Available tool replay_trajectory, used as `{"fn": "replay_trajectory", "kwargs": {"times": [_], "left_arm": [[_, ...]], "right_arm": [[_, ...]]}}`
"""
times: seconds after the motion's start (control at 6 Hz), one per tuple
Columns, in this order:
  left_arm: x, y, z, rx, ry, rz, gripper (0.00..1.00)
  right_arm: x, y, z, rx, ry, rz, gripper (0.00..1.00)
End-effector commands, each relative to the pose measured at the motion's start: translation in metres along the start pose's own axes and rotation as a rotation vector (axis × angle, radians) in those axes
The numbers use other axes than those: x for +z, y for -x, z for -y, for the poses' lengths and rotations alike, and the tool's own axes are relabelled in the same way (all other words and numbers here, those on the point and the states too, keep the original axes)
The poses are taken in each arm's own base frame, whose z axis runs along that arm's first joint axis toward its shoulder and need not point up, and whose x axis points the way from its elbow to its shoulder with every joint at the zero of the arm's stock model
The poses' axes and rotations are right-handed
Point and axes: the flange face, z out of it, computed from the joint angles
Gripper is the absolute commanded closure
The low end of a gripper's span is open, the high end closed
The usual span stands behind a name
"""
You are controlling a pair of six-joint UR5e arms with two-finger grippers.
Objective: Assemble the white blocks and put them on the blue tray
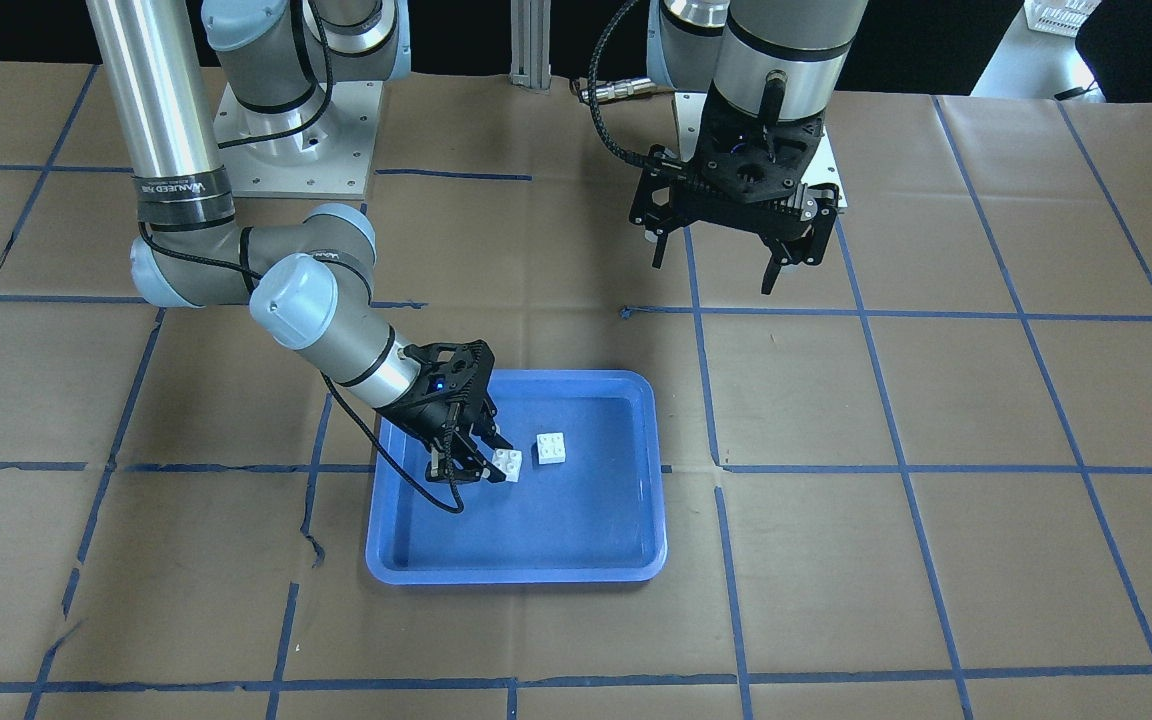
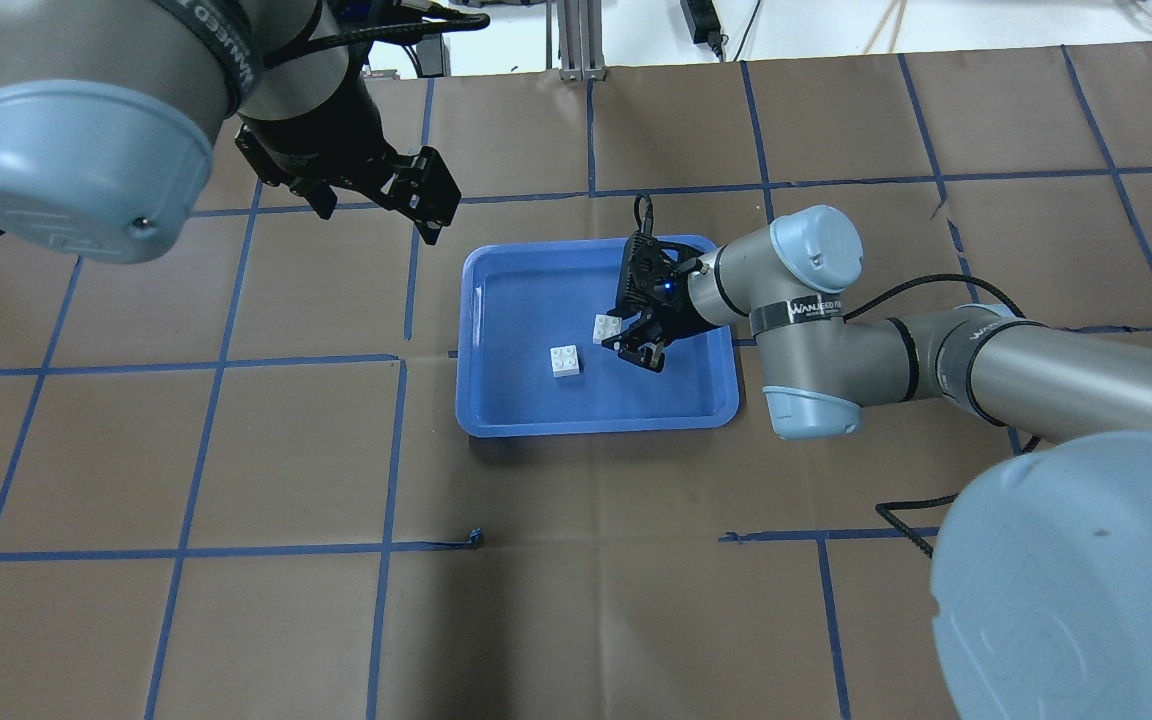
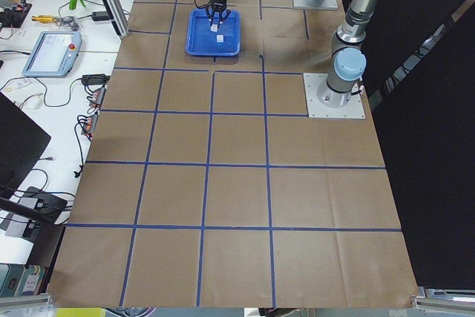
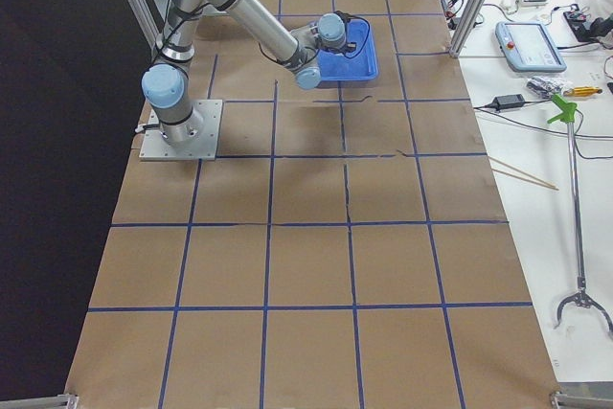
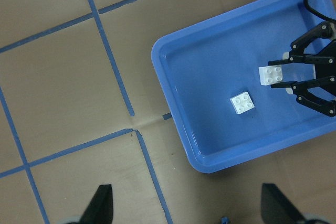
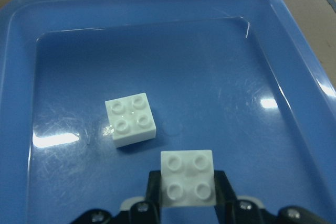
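Right arm's black band (image 1: 181,188) reads "WANJEED".

Bright, even light; glare on blue tray (image 6: 52,139)

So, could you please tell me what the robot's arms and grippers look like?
Both arms are silver tubes with pale blue-grey joint caps: the right arm and the left arm. Each carries a black band with white lettering and a black braided cable. The left gripper and right gripper are black, open-framed two-finger units; a small blue light glows on the right one.
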Motion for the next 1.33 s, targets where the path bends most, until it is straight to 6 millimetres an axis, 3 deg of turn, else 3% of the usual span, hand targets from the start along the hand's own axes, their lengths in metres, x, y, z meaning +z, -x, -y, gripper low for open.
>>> {"fn": "replay_trajectory", "kwargs": {"times": [0.0, 0.33, 1.17], "left_arm": [[-0.005, 0.003, -0.006, -0.049, 0.004, -0.004, 0.01], [-0.009, 0.004, -0.015, -0.166, 0.029, 0.000, 0.01], [-0.014, 0.012, -0.017, -0.182, 0.025, 0.002, 0.01]], "right_arm": [[0.010, 0.008, 0.005, -0.011, 0.002, 0.019, 0.70], [0.010, 0.011, 0.003, -0.006, 0.005, 0.024, 0.70], [0.017, 0.019, 0.009, -0.015, 0.007, 0.041, 0.70]]}}
